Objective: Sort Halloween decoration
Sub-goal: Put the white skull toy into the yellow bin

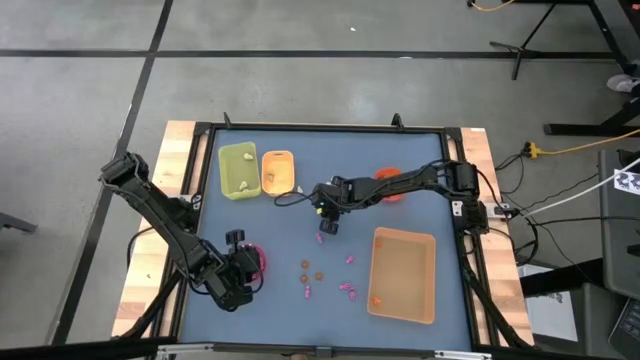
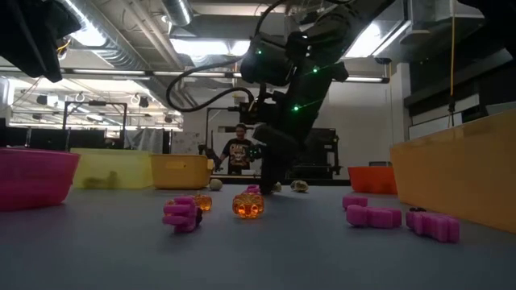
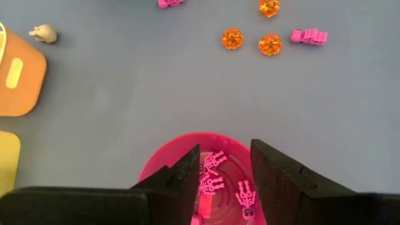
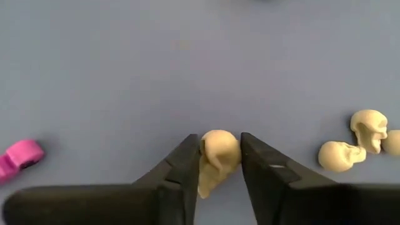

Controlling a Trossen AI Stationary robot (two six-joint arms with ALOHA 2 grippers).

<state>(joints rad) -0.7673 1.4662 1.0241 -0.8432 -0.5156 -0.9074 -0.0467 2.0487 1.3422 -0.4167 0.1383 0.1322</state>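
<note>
Fingers of the right gripper (image 4: pixel 219 164) clamp a cream skull (image 4: pixel 219 150); left gripper (image 3: pixel 225 181) hangs open over the pink bowl (image 3: pixel 156 167). Pumpkins (image 3: pixel 232 39), pink pieces and skulls remain on the worktop (image 1: pixel 280 250).

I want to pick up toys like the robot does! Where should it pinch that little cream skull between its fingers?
Best across the small cream-white plastic skull at its rounded top, one finger on each side, coming straight down from above. It lies low on the flat blue table, so only the top and sides are reachable. The right gripper already straddles it this way, with both fingers at the rounded sides.
</note>
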